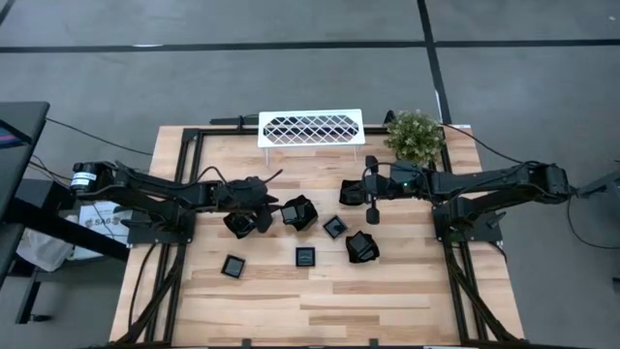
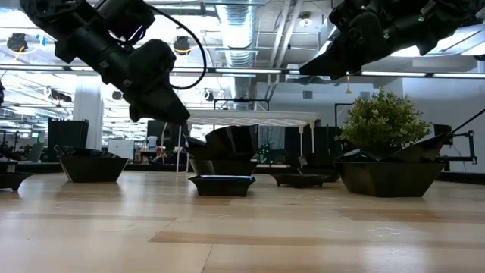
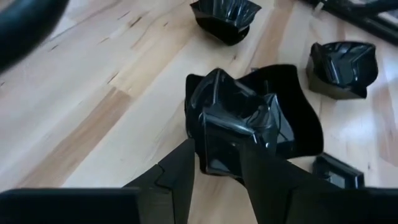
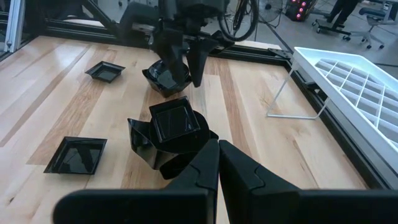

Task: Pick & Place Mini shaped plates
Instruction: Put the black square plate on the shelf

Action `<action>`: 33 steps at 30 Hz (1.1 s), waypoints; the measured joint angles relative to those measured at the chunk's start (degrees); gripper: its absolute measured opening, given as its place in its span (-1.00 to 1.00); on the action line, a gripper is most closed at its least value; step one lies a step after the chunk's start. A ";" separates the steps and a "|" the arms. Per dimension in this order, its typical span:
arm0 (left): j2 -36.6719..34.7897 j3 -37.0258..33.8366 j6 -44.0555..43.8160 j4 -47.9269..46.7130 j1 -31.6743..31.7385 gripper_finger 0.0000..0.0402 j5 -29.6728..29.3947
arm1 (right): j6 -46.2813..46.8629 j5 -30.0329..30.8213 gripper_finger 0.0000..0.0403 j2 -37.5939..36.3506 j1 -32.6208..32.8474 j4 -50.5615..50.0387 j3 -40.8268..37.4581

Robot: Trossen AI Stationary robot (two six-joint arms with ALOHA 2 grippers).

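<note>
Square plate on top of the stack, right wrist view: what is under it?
Under the square plate sits a deeper angular dish, its rim sticking out. The dish's inside is covered, so anything else in it cannot be seen.

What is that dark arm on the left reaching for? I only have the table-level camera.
Observer: Its wrist camera shows the left pincer straddling a small black dish, fingers apart. That dish sits in a wider dish.
Operator: And the other arm?
Observer: From above, the right pincer hangs shut among the dishes and holds nothing.
Operator: Is that white thing at the back a little table?
Observer: From above it is a white lattice rack at the table's far edge, beside a plant.
</note>
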 joint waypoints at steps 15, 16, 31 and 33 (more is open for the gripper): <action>0.53 0.00 -0.80 0.77 0.00 -0.11 -1.89 | -0.02 0.02 -0.97 0.00 0.00 0.00 0.00; 0.99 0.00 -0.80 1.12 0.00 -0.11 -1.94 | -0.04 0.01 -0.97 0.00 0.00 0.00 0.00; 8.42 3.45 0.06 1.84 1.00 -0.13 0.39 | -0.04 0.02 -0.97 0.00 0.00 -0.24 -0.02; 8.41 3.45 -0.16 1.78 1.21 -0.13 0.36 | -0.04 0.02 -0.97 -0.02 0.00 -0.62 -0.02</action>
